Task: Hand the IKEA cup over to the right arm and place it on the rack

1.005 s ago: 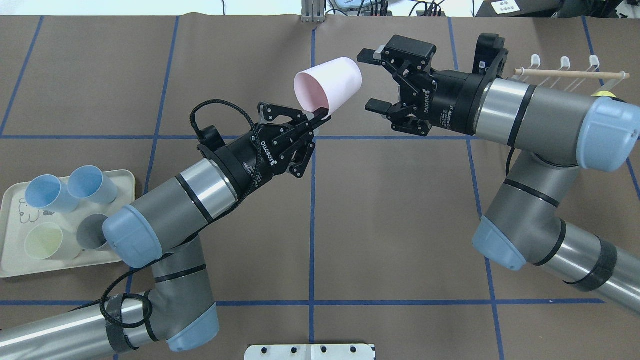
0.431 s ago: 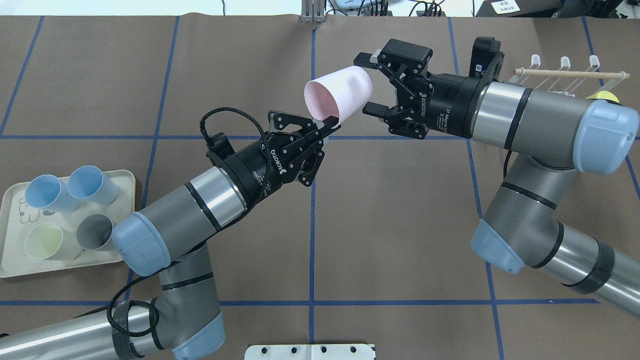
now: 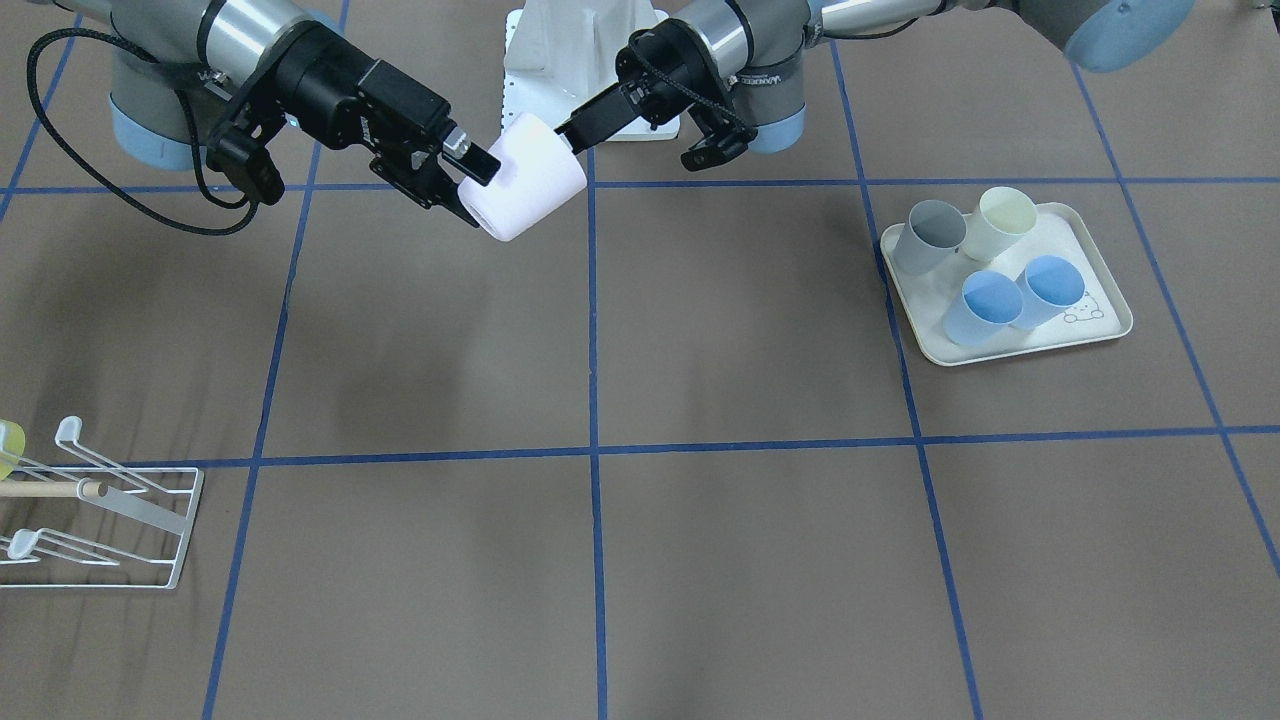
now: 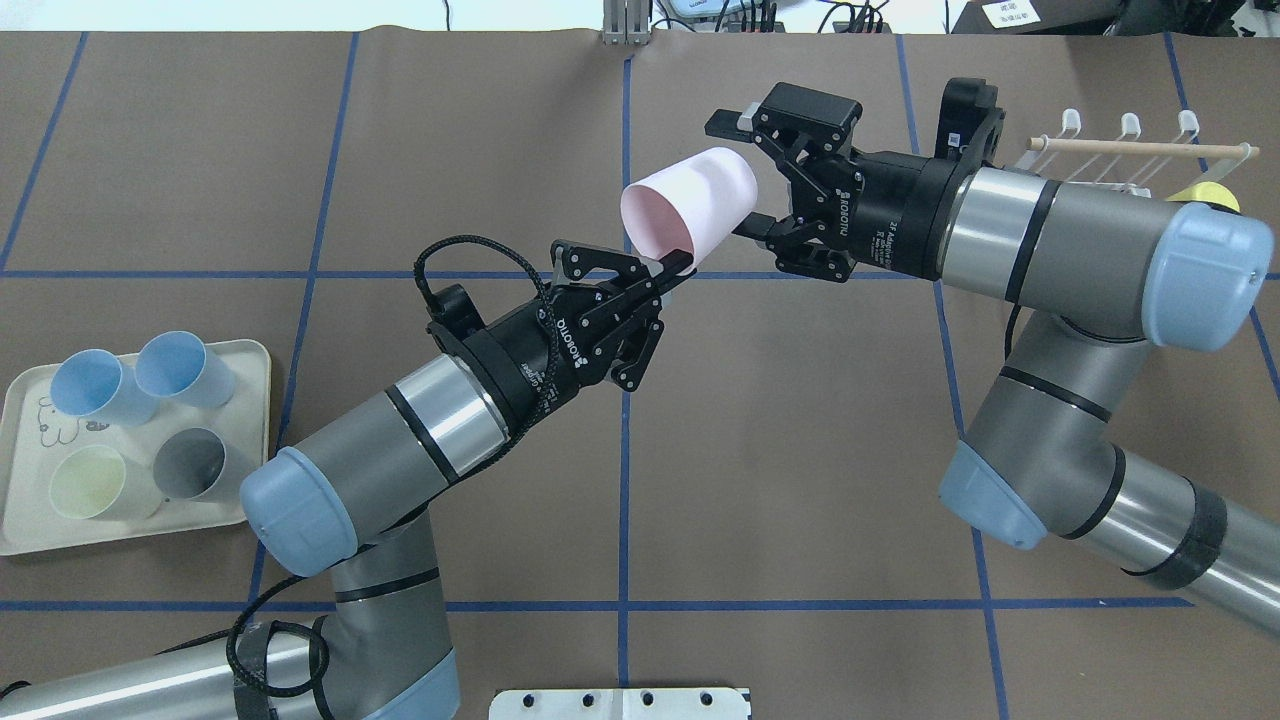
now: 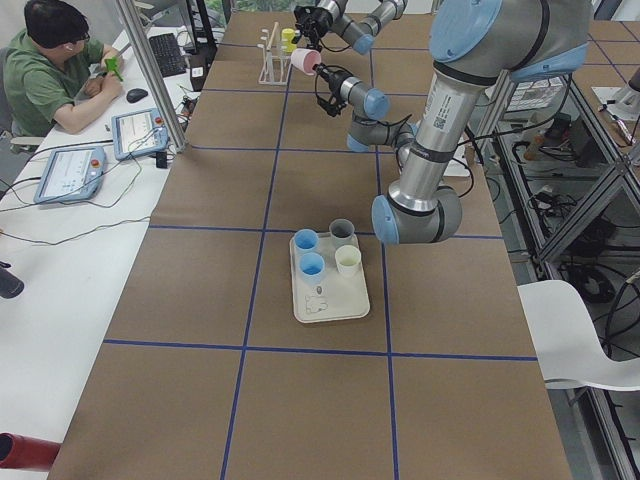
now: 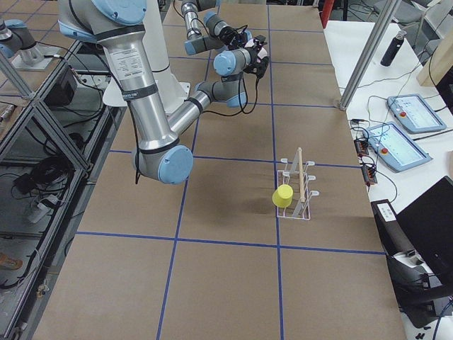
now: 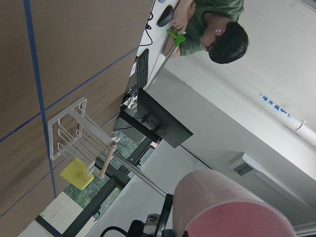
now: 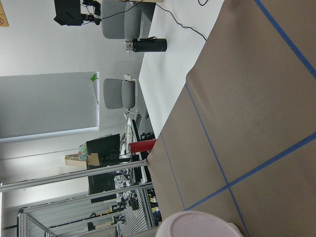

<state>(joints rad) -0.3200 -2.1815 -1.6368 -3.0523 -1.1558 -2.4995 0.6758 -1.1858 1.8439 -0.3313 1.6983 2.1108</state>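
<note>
Plainly the handover hinges on one alignment, read across the overhead view. At the far left a cream tray point(image 4: 18, 535) carries four cups point(image 4: 185, 367), two blue, one pale yellow, one grey; its only marking is a small animal drawing, no writing. Next comes the left end effector point(image 4: 680, 266), pinching the rim of the pink cup point(image 4: 692, 204), apparently with one finger inside the mouth and one outside. The cup hangs in the air above the tabletop point(image 4: 800, 450), near the centre line on the far side. Its long axis lies nearly level, mouth toward the left arm and closed base toward the right end effector point(image 4: 741, 177). That one is spread, jaws straddling the base end; whether either touches the wall I cannot tell. It is the nearer free one and likely only needs to close. "ROBOTIQ" reads on both end effectors; smaller print beside it is too fine. At the far right stands the rack point(image 4: 1128, 124), a yellow cup point(image 4: 1214, 190) already hung on it.
</note>
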